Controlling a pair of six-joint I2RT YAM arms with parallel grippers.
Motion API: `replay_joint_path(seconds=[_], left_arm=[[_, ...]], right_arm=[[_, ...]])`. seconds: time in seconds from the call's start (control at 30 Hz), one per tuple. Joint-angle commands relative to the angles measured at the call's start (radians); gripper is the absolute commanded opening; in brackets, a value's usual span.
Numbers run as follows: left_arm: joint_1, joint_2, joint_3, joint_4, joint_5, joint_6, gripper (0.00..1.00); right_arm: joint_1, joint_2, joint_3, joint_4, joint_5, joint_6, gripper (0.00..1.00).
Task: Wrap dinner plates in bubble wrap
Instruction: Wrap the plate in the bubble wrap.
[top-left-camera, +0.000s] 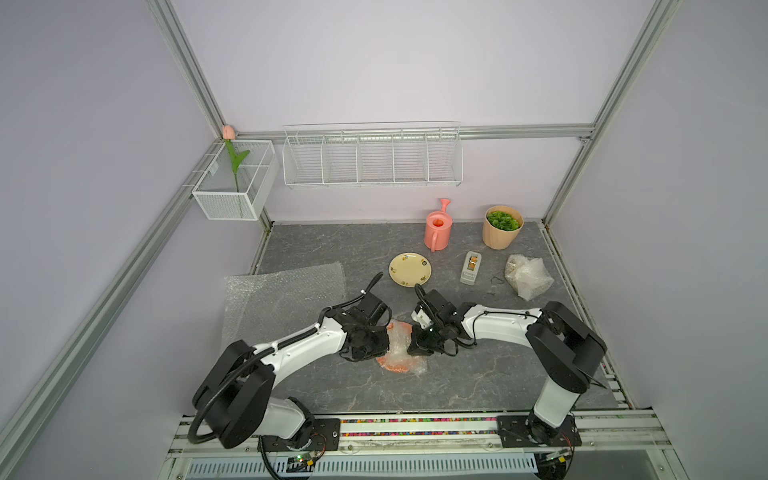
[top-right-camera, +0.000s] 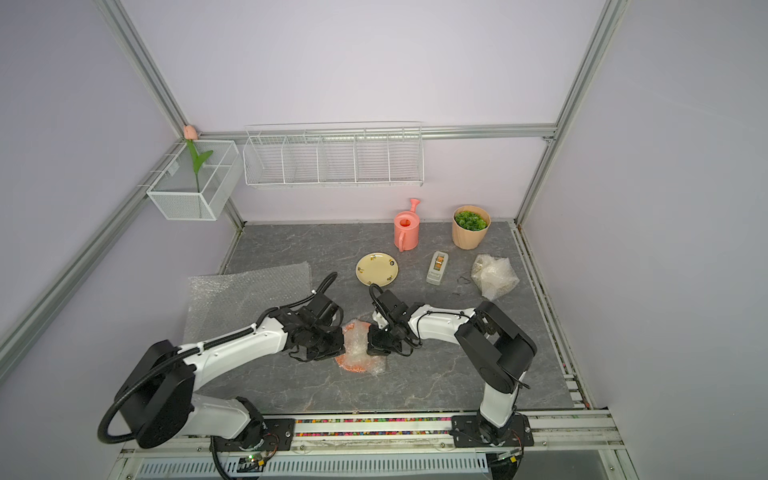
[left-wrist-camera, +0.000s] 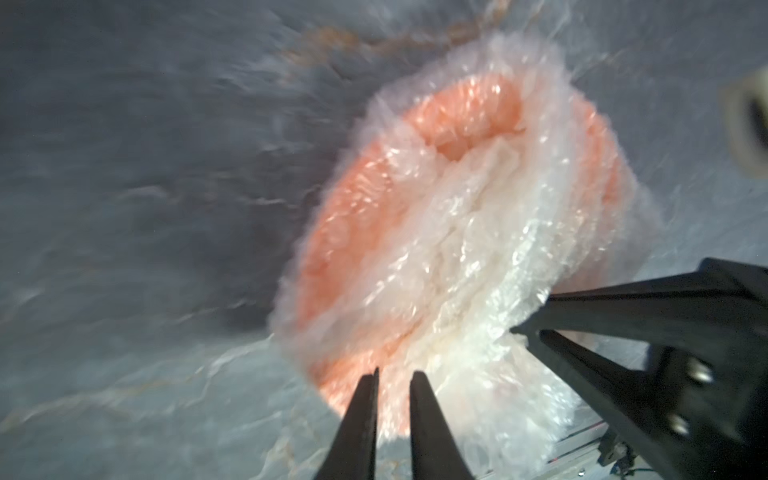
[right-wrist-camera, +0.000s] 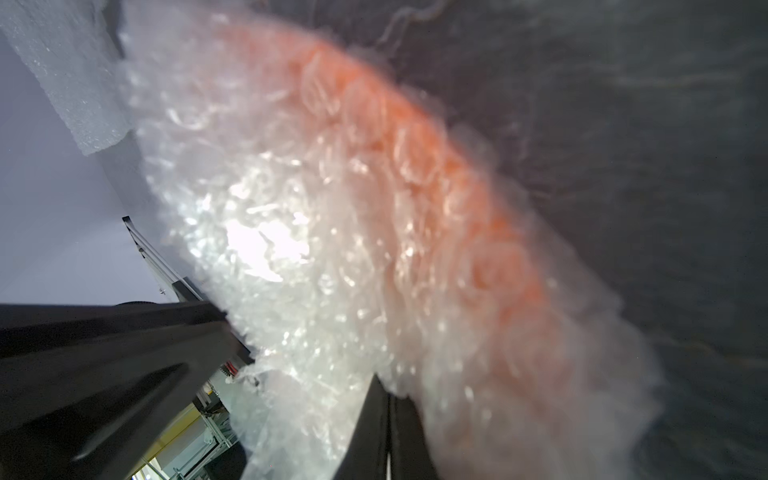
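The orange plate (left-wrist-camera: 353, 216) lies on the table between the two grippers, directly ahead of both sets of fingertips, with wrap (left-wrist-camera: 478, 270) bunched over its middle and its rim showing through on the left gripper's side. The left gripper (left-wrist-camera: 395, 374) hovers at the plate's near edge, jaws a narrow slit apart with nothing clearly between them. The right gripper (right-wrist-camera: 388, 390) is pressed shut, a fold of wrap apparently caught at its tips. This looks like the folding-over step on the second plate, since a wrapped bundle (top-left-camera: 528, 276) sits well behind the right gripper. Next, the left gripper probably needs to pinch the loose flap nearest it and draw it across toward the right gripper without dragging the plate. The yellow plate (top-left-camera: 409, 269) waits bare beyond both grippers.
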Motion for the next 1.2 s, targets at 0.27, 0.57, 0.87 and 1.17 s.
replay_joint_path(seconds=[0.27, 0.57, 0.87, 1.17], left_arm=[[-0.117, 0.115, 0.071, 0.274, 0.174, -0.117, 0.23], [-0.121, 0.234, 0.036, 0.137, 0.025, -0.080, 0.00], [-0.101, 0.256, -0.111, 0.247, 0.095, -0.072, 0.00], [-0.100, 0.257, -0.188, 0.393, 0.149, -0.082, 0.00]], right_arm=[[0.011, 0.034, -0.032, 0.004, 0.015, 0.030, 0.07], [0.011, 0.008, -0.044, -0.013, 0.033, 0.028, 0.07], [0.004, -0.007, -0.020, -0.042, 0.030, 0.016, 0.07], [-0.086, -0.124, 0.038, -0.111, 0.009, -0.025, 0.23]])
